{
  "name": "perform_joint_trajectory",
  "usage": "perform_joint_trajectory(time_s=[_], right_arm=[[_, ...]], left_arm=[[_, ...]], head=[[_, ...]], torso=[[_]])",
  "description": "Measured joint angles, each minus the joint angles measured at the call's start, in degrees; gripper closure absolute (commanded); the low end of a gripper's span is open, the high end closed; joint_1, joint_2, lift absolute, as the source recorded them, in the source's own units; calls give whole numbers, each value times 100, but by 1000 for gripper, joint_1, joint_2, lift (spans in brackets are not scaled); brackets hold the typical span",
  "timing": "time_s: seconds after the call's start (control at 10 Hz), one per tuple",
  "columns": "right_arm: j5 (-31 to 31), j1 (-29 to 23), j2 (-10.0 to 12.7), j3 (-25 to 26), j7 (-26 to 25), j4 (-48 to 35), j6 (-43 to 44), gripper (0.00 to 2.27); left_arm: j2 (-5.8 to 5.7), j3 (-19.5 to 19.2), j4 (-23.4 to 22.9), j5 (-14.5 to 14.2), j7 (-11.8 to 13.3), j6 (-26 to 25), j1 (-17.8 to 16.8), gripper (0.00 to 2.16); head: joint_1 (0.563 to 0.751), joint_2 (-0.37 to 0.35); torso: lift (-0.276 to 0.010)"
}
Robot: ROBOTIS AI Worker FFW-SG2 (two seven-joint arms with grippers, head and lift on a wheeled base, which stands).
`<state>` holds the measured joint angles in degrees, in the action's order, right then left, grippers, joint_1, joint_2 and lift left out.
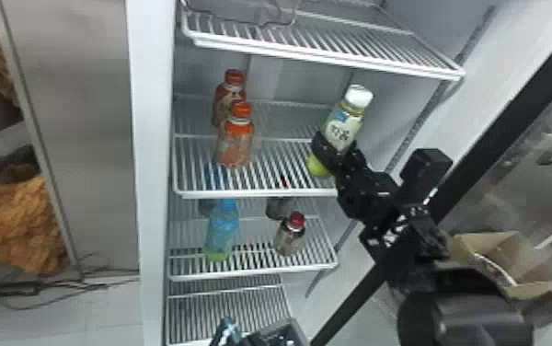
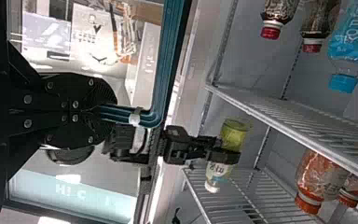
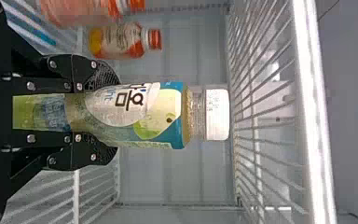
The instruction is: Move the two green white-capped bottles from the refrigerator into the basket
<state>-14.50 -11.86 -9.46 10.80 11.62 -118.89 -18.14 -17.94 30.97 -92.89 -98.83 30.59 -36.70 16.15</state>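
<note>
While not yet carried to any basket, held in the right gripper (image 3: pixel 113 115): one green bottle with a white cap and pale label (image 1: pixel 345 126). Pinched firmly round the body, cap up, just above or just inside the front rim of the middle white wire shelf (image 1: pixel 261 194). Cannot tell whether fully off the wires. So, grasp apparently done; carry, lowering and release left to do. Cannot tell whether first or second of the pair, so count no bottle as delivered. Next, probably, draw straight out past the shelf edge and open door, keeping the tall bottle from knocking either.

At the left gripper (image 2: pixel 108 112), closed together, holding nothing.

Now to the containers. Inside the white upright refrigerator (image 1: pixel 153 184), on the middle shelf: two orange-capped bottles of reddish drink, one nearer (image 1: pixel 235 147), one behind (image 1: pixel 224 99), both well apart from the green one. On the lower wire shelf (image 1: pixel 252 272): a clear blue bottle with a blue cap (image 1: pixel 221 230), and beside, a dark bottle with a red cap (image 1: pixel 290 237). Low at the head view's edge, a dark grey open container (image 1: pixel 276 330), possibly the basket, with contents too cut off to name. Beyond the door, an open brown cardboard box (image 1: pixel 482 241).
</note>
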Motion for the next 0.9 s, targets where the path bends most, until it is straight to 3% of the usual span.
perform_joint_trajectory(time_s=[0.3,0.6,0.9], right_arm=[[-362,-804,51,119,174,-1090,-545,1024],[-545,-1665,244,326,346,-2350,-1382,1024],[-678,-2325,436,628,627,-3024,-2254,1024]], left_arm=[[-7,4,0,9,0,-7,1,1216],[1,-23,0,8,-1,-4,13,1214],[1,-23,0,12,-1,-13,-6,1214]], head=[[695,-350],[695,-350],[695,-350]], torso=[[-4],[-4],[-4]])
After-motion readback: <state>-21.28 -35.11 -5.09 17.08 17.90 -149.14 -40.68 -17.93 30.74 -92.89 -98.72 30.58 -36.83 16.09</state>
